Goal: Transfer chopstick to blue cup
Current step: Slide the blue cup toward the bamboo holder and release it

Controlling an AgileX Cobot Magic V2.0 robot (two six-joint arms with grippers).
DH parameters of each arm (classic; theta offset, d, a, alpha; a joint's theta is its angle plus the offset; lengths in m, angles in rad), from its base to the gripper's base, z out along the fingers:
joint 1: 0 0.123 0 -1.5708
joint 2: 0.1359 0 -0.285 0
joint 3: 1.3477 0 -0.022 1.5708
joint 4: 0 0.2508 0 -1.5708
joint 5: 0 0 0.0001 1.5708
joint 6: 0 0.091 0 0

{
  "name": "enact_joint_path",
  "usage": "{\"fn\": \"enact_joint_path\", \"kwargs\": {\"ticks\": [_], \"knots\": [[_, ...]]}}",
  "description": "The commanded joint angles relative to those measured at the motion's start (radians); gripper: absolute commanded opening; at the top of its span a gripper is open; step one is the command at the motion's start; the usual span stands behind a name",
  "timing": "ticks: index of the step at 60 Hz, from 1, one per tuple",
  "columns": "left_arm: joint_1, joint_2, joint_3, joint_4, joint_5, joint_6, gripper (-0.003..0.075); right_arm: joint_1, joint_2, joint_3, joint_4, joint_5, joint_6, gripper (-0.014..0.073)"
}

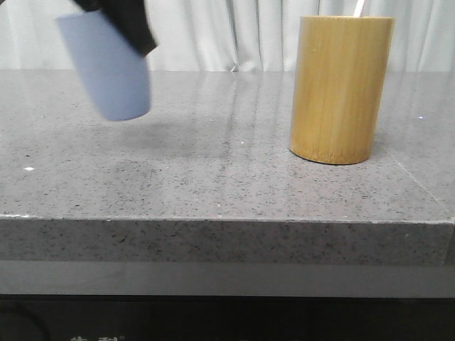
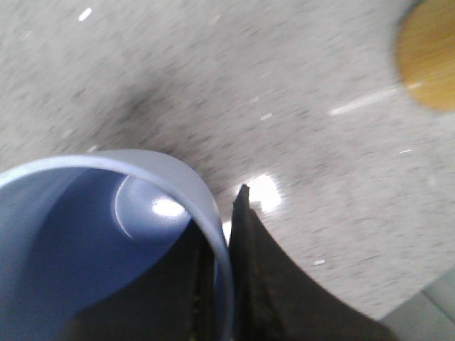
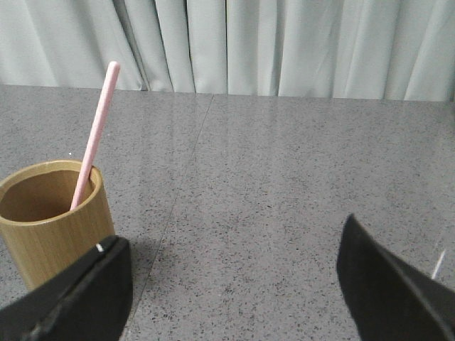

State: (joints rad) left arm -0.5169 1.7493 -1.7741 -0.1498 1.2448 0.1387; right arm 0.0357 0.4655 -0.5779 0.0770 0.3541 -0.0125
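My left gripper (image 1: 121, 21) is shut on the rim of the blue cup (image 1: 106, 67) and holds it tilted in the air above the table's left part. In the left wrist view the cup (image 2: 78, 234) is empty, with one finger inside the wall and one finger (image 2: 263, 270) outside. A pale pink chopstick (image 3: 94, 135) leans inside the bamboo cylinder (image 3: 50, 220); only its tip (image 1: 360, 7) shows in the front view above the cylinder (image 1: 340, 89). My right gripper (image 3: 231, 277) is open and empty over the bare table beside the cylinder.
The grey speckled table (image 1: 227, 170) has its front edge near the camera. Pale curtains (image 3: 284, 42) hang behind the table. The bamboo cylinder also shows in the left wrist view (image 2: 430, 60), far from the cup.
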Motion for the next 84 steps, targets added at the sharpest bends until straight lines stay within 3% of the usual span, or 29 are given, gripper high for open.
{"fn": "enact_joint_path", "kwargs": {"ticks": [1,18,38,44,65,84], "knots": [[-0.063,-0.038,-0.069,-0.035,0.022,-0.008,-0.0019,-0.006,0.009,-0.033,-0.010,-0.074,-0.005,0.0600],[-0.200,0.045,-0.133,-0.028,0.023,-0.008,-0.0018,-0.006,0.009,-0.033,-0.010,-0.074,-0.005,0.0600],[-0.211,0.064,-0.133,-0.028,0.023,-0.009,-0.0011,-0.006,0.009,-0.033,-0.010,-0.073,-0.005,0.0600],[-0.211,0.064,-0.133,-0.028,0.023,-0.009,0.0042,-0.006,0.009,-0.033,-0.010,-0.073,-0.005,0.0600],[-0.211,0.064,-0.133,-0.028,0.013,-0.009,0.0337,-0.006,0.009,-0.033,-0.010,-0.073,-0.005,0.0600],[-0.211,0.000,-0.196,-0.020,0.024,-0.010,0.0359,-0.006,0.009,-0.033,-0.010,-0.073,-0.005,0.0600]]}}
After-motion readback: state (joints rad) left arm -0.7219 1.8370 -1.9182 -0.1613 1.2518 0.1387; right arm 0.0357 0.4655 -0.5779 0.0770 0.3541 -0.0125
